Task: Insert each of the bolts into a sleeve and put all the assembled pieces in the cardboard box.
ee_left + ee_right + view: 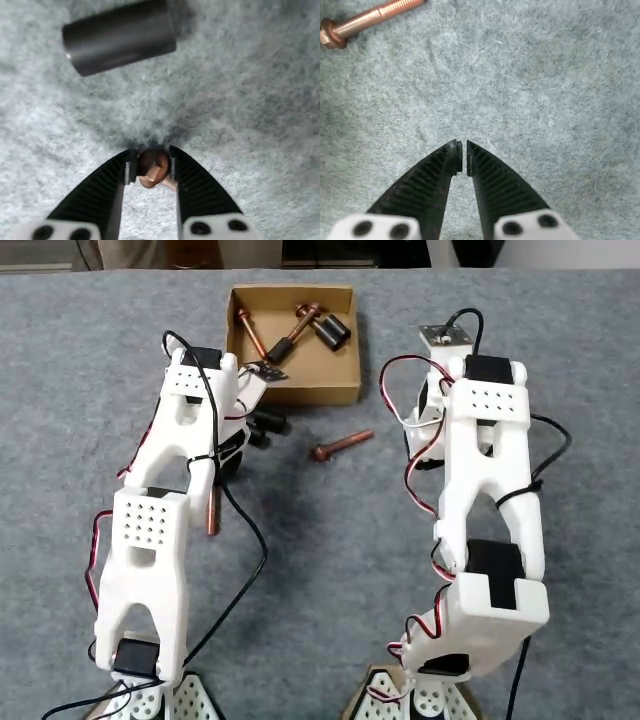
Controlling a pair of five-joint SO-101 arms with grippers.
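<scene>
Just ahead of my L hand (152,161), pinching copper bolt (154,170) by head, black sleeve (120,36) lies crosswise to shank; R hand (464,157) pressed together, empty.

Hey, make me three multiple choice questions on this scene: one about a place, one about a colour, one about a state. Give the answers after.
1. Where does the loose bolt between the arms lie?
A. in the box
B. on the table
C. on top of an arm

2. What colour is the sleeve on the table?
A. black
B. white
C. red

3. The left end effector is:
A. open and empty
B. shut on a bolt
C. shut on a sleeve

Answers:
1 B: it rests on the grey table, outside the box.
2 A: it looks plainly black.
3 B: the copper head of the held bolt is clamped in it.
</scene>
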